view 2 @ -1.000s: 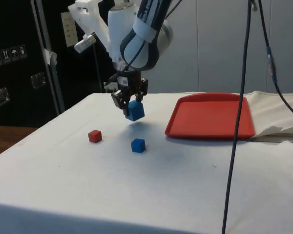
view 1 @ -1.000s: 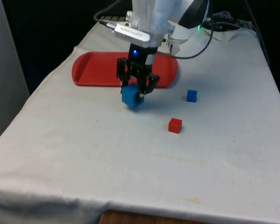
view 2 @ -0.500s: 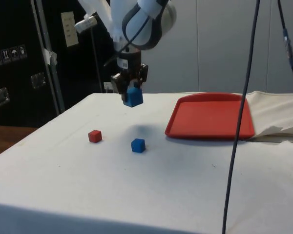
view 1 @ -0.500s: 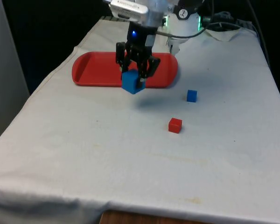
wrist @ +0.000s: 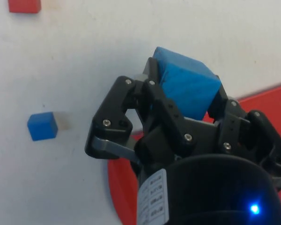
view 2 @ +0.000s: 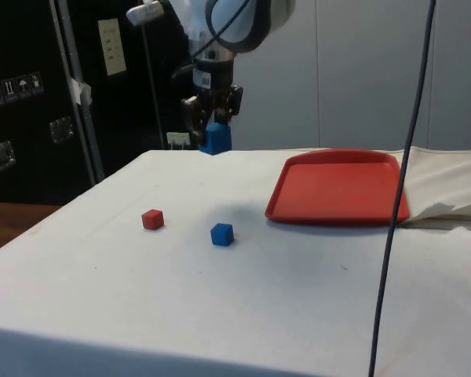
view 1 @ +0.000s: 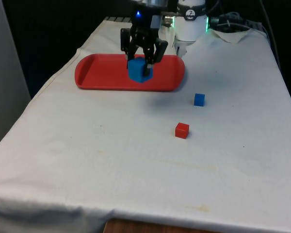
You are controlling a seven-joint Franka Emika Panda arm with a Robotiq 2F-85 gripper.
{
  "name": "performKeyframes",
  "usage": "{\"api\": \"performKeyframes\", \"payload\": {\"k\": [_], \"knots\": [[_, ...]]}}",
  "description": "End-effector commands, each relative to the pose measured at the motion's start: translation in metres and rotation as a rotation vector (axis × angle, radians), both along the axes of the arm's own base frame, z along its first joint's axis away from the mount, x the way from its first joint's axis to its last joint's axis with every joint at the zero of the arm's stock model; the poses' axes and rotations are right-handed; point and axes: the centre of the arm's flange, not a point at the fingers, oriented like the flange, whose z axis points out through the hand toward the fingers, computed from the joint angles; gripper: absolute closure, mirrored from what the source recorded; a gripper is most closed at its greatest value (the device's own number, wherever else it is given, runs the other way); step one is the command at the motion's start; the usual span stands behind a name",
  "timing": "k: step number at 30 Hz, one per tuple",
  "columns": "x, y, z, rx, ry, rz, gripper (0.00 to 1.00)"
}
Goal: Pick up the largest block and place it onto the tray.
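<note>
Cloth (view 1: 111, 160), white and lightly creased, is covering the whole table, with black curtains hanging beyond it and dark cabinets standing to the side. The red tray (view 1: 94, 75) is serving as the landmark near the far end. The gripper (view 1: 140, 62) is clenching the large blue block (view 1: 138, 71) and holding it in the air close to the tray's near edge. The small blue block (view 1: 199, 99) and the red block (view 1: 182, 130) are lying apart from the tray, nearer the camera, on the front view's right.

Open cloth lies around the red tray (view 1: 97, 80); small blue cube (view 1: 199, 99) and red cube (view 1: 182, 130) sit well apart.
</note>
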Motion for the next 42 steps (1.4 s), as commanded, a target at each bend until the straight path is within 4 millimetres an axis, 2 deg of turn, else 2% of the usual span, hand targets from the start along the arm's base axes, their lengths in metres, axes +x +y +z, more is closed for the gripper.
{"api": "performKeyframes", "payload": {"k": [1, 10, 17, 18, 25, 27, 36, 37, 42], "knots": [[-0.004, -0.003, 0.005, -0.006, -0.008, -0.001, 0.96], [-0.022, -0.004, 0.013, 0.026, -0.010, 0.004, 0.96], [-0.044, -0.012, 0.017, 0.039, -0.018, 0.011, 0.96], [-0.041, -0.009, 0.018, 0.050, -0.010, 0.012, 0.96], [-0.064, -0.019, 0.015, 0.056, -0.009, 0.035, 0.96], [-0.062, -0.017, 0.015, 0.065, -0.003, 0.035, 0.96], [-0.092, -0.030, 0.009, 0.081, 0.005, 0.066, 0.96], [-0.088, -0.028, 0.010, 0.089, 0.010, 0.065, 0.96], [-0.106, -0.037, 0.006, 0.094, 0.008, 0.084, 0.96]]}}
